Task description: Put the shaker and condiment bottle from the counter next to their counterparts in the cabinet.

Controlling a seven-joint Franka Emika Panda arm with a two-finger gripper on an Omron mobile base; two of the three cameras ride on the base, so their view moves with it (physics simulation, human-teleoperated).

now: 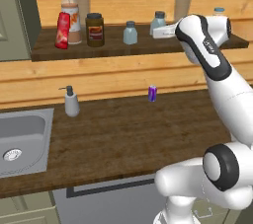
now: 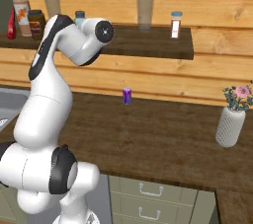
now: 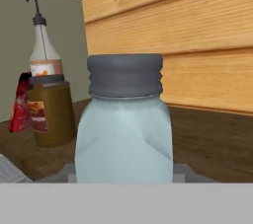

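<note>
My gripper (image 1: 159, 30) reaches in over the cabinet shelf (image 1: 123, 48) and is shut on a pale blue-grey shaker (image 1: 158, 19) with a grey cap. That shaker (image 3: 123, 134) stands upright and very close in the hand view. I cannot tell whether it rests on the board. A second, matching shaker (image 1: 130, 33) stands on the shelf just to its left. Farther left, the small red condiment bottle (image 1: 62, 30) leans against the tall clear orange-labelled bottle (image 1: 70, 13); both also appear in the hand view, the red bottle (image 3: 20, 104) and the tall bottle (image 3: 43, 45).
A dark brown jar (image 1: 95, 29) stands between the bottles and the shakers. A reddish-brown blue-capped shaker (image 2: 175, 24) sits at the shelf's right end. On the counter (image 1: 123, 139) are a white pump dispenser (image 1: 71, 102), a purple can (image 1: 152, 93), the sink (image 1: 24, 139) and a flower vase (image 2: 231, 119).
</note>
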